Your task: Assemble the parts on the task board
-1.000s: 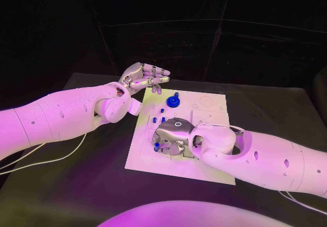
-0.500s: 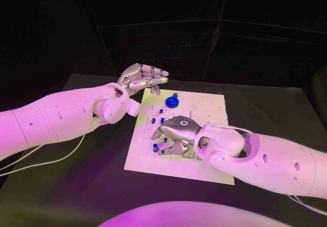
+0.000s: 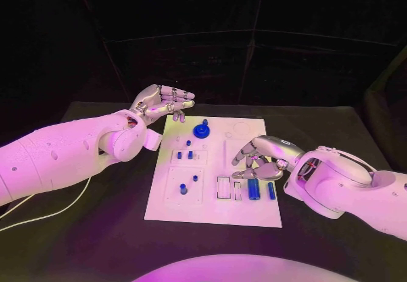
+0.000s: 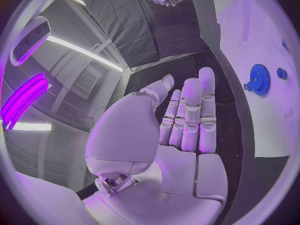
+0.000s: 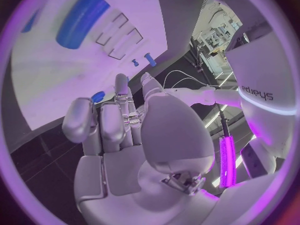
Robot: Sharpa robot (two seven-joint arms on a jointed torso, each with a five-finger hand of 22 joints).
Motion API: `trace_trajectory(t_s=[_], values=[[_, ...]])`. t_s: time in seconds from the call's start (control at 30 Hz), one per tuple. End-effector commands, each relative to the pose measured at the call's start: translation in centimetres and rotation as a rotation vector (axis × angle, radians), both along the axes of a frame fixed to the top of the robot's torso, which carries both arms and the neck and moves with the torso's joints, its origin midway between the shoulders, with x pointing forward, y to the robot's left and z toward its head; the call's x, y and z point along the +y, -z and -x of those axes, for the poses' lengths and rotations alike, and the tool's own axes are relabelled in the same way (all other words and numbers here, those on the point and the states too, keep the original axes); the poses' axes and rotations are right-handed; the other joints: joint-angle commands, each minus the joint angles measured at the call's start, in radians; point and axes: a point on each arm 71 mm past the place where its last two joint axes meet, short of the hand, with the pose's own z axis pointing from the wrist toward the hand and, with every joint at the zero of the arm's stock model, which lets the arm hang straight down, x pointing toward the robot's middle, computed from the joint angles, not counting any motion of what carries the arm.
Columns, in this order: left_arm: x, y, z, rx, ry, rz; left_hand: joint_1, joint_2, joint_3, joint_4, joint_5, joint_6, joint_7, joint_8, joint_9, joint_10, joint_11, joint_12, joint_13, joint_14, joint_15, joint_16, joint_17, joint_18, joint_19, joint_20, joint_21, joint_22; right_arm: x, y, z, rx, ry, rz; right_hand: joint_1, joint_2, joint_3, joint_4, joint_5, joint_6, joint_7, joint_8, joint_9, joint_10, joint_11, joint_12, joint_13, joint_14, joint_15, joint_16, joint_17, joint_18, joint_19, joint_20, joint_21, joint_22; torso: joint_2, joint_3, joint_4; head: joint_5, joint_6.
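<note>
Since the earlier frames the right hand has withdrawn from the middle of the task board to its right edge; the camera has also shifted. That hand now hangs over the board's right margin, fingers loosely curled and holding nothing, just above the blue rod lying beside the empty slots. The left hand is raised beyond the board's far left corner, fingers apart and bare. The blue gear stands near the board's far edge, well apart from both hands. Open table surrounds the board.
</note>
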Motion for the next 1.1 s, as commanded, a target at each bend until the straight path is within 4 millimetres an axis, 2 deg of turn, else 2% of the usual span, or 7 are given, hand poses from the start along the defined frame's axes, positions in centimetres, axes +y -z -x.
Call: trace_trajectory(t_s=[0.03, 0.1, 0.2, 0.43, 0.5, 0.6, 1.1], values=[[0.0, -0.1, 0.1, 0.001, 0.008, 0.007, 0.0, 0.008, -0.005, 0.002, -0.003, -0.007, 0.0, 0.002, 0.001, -0.007, -0.001, 0.004, 0.002, -0.004, 0.003, 0.002, -0.001, 0.006, 0.002, 0.007, -0.004, -0.001, -2.2, 0.4, -0.1, 0.15, 0.177, -0.042, -0.022, 0.007, -0.037, 0.032, 0.008, -0.005, -0.009, 0.023, 0.003, 0.005, -0.007, 0.17, 0.18, 0.044, -0.01, 0.041, 0.052, -0.018, 0.025, -0.006, 0.037, 0.06, -0.004, -0.0006, -0.0105, -0.021, 0.004], [0.0, -0.1, 0.1, 0.002, 0.009, 0.007, 0.0, 0.008, -0.005, 0.002, -0.003, -0.007, 0.0, 0.002, 0.001, -0.007, -0.001, 0.004, 0.002, -0.004, 0.003, 0.002, -0.001, 0.006, 0.002, 0.007, -0.004, -0.001, -3.4, 0.6, -0.1, 0.177, 0.22, -0.013, -0.028, 0.015, -0.068, 0.061, 0.01, -0.013, -0.009, 0.047, 0.008, 0.0, -0.012, 0.341, 0.373, 0.047, -0.012, 0.07, 0.088, -0.024, 0.036, -0.007, 0.056, 0.092, -0.005, -0.0005, -0.0146, -0.034, 0.008], [0.0, -0.1, 0.1, 0.002, 0.01, 0.008, 0.0, 0.01, -0.008, 0.002, -0.004, -0.008, 0.0, 0.004, 0.001, -0.01, -0.001, 0.007, 0.002, -0.004, 0.003, 0.002, -0.003, 0.006, 0.002, 0.008, -0.006, -0.003, -4.7, 0.9, 0.0, 0.212, 0.262, 0.039, -0.051, 0.015, -0.116, 0.115, 0.014, -0.028, -0.013, 0.08, 0.015, -0.023, -0.009, 0.453, 0.508, 0.044, -0.004, 0.081, 0.099, -0.023, 0.034, -0.008, 0.062, 0.1, -0.006, -0.0004, -0.0198, -0.045, 0.014], [0.1, -0.1, 0.1, 0.003, 0.01, 0.007, 0.0, 0.01, -0.008, 0.002, -0.004, -0.008, 0.0, 0.004, 0.001, -0.01, -0.001, 0.007, 0.002, -0.004, 0.003, 0.002, -0.003, 0.006, 0.002, 0.008, -0.006, -0.003, -5.7, 1.3, 0.0, 0.186, 0.307, 0.182, -0.079, 0.013, -0.164, 0.126, -0.009, -0.032, -0.015, 0.136, 0.038, -0.036, -0.014, 0.529, 0.615, 0.042, -0.011, 0.088, 0.104, -0.024, 0.031, -0.006, 0.066, 0.104, -0.005, 0.003, -0.0235, -0.069, 0.013], [0.1, -0.1, 0.2, 0.003, 0.011, 0.008, 0.0, 0.01, -0.008, 0.002, -0.004, -0.008, 0.0, 0.004, 0.001, -0.01, -0.001, 0.007, 0.002, -0.004, 0.003, 0.002, -0.003, 0.006, 0.002, 0.008, -0.006, -0.003, -5.8, 1.6, 0.0, 0.179, 0.32, 0.218, -0.087, 0.013, -0.171, 0.127, -0.013, -0.033, -0.017, 0.147, 0.045, -0.028, -0.015, 0.554, 0.647, 0.043, -0.012, 0.093, 0.112, -0.025, 0.034, -0.007, 0.069, 0.11, -0.005, 0.0005, -0.0196, -0.078, 0.013], [0.1, -0.1, 0.2, 0.004, 0.012, 0.008, 0.0, 0.011, -0.009, 0.002, -0.004, -0.007, -0.001, 0.005, 0.001, -0.01, -0.001, 0.009, 0.002, -0.004, 0.003, 0.002, -0.003, 0.006, 0.003, 0.008, -0.006, -0.003, -5.8, 2.0, -0.1, 0.174, 0.333, 0.261, -0.103, 0.014, -0.179, 0.128, -0.01, -0.04, -0.018, 0.162, 0.054, -0.019, -0.016, 0.587, 0.69, 0.045, -0.013, 0.102, 0.125, -0.027, 0.04, -0.008, 0.075, 0.122, -0.006, -0.0005, -0.017, -0.078, 0.011], [0.1, 0.0, 0.2, 0.005, 0.012, 0.007, 0.0, 0.011, -0.009, 0.002, -0.004, -0.007, -0.001, 0.005, 0.001, -0.01, -0.001, 0.009, 0.002, -0.004, 0.003, 0.002, -0.003, 0.006, 0.003, 0.008, -0.007, -0.003, -4.7, 3.4, 0.2, 0.205, 0.308, 0.316, -0.161, -0.002, -0.19, 0.131, -0.031, -0.055, -0.02, 0.197, 0.084, -0.028, -0.017, 0.592, 0.719, 0.045, -0.013, 0.108, 0.131, -0.028, 0.04, -0.008, 0.078, 0.128, -0.005, -0.0009, -0.0198, -0.075, 0.006]])
